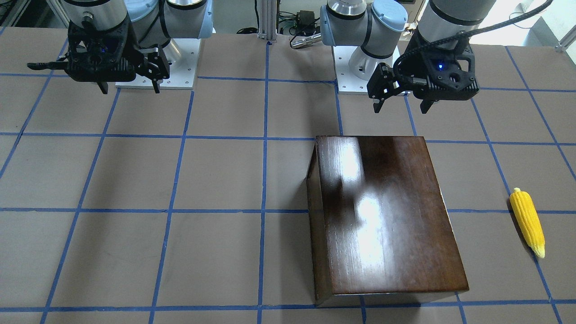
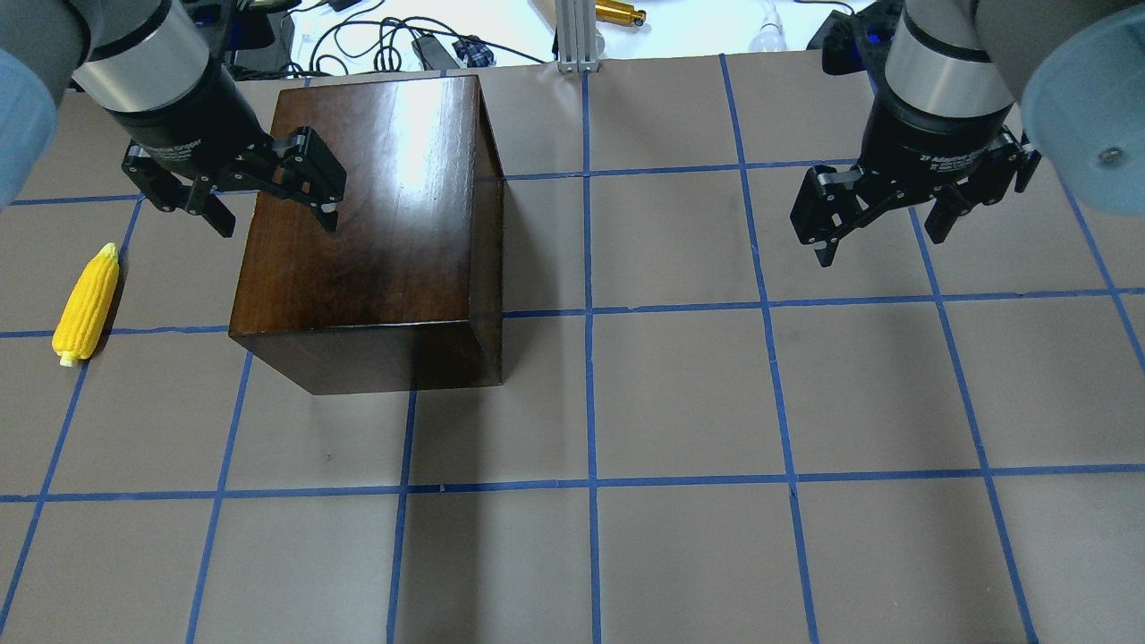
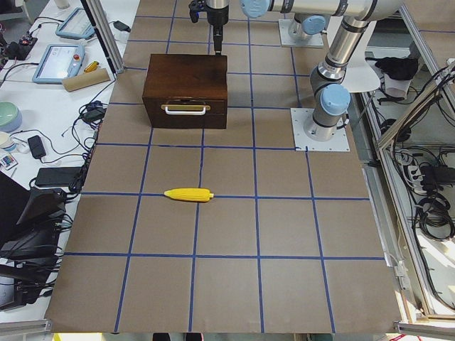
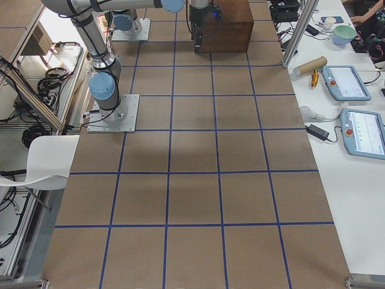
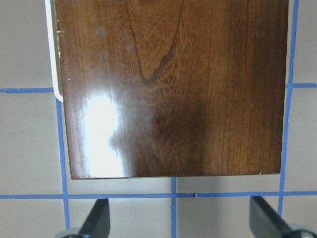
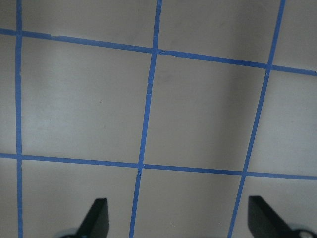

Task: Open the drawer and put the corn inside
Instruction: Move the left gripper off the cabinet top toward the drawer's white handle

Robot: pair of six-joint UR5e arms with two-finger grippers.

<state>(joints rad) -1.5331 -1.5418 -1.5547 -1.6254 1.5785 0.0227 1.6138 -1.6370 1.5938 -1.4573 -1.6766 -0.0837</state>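
Note:
The glossy dark-brown box (image 2: 376, 224) stands on the left half of the table, on the right half in the front view (image 1: 382, 216). Its drawer (image 3: 186, 109) is shut; the dark front with a pale handle faces the table's left end. The yellow corn (image 2: 87, 302) lies on the table left of the box, apart from it, and shows in the front view (image 1: 527, 222) and left view (image 3: 188, 194). My left gripper (image 2: 275, 219) is open and empty above the box's near edge (image 5: 168, 89). My right gripper (image 2: 881, 246) is open and empty above bare table at the right.
Blue tape lines grid the brown table (image 2: 680, 402). The arm bases (image 1: 155, 63) stand at the robot's side. A side bench past the far edge holds tablets (image 3: 60, 62), a cardboard tube (image 3: 84, 78) and cables. A white chair (image 4: 42, 162) is beside the table.

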